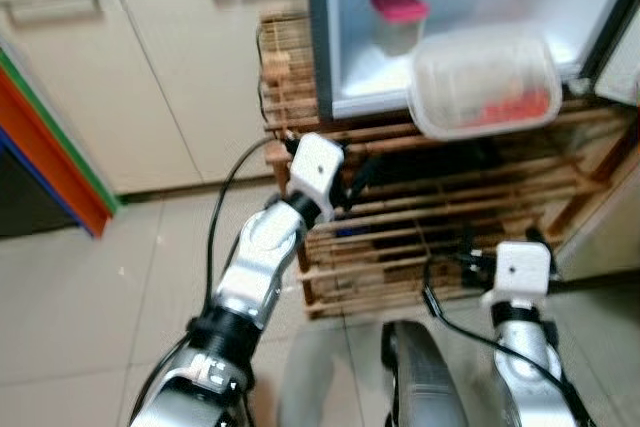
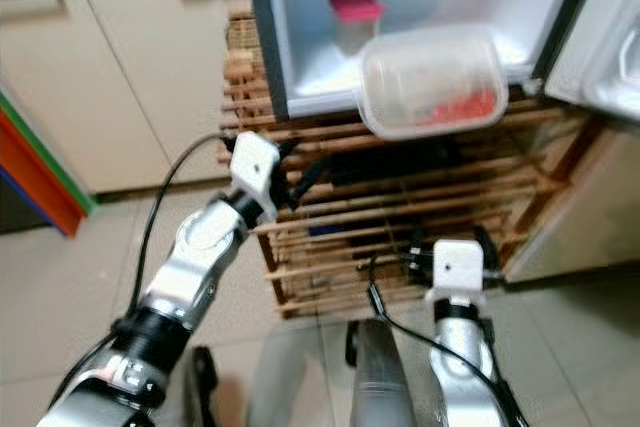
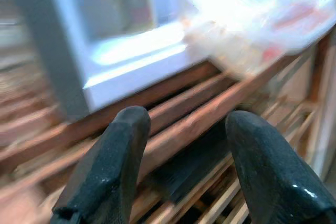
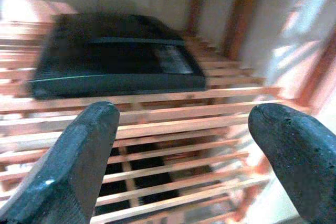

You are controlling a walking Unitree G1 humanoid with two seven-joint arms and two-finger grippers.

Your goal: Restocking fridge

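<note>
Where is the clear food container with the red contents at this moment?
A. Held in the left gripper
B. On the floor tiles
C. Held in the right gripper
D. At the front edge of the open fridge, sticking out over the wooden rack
D: the clear container sits at the fridge front edge, above the wooden rack; the left gripper and right gripper are open and hold nothing.

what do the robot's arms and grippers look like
Both arms are silver metal with black joint rings, each ending in a white boxy wrist block marked with a small dark dot. Black cables loop along them. The left gripper and right gripper each have two long, rounded, matte black fingers.
</note>
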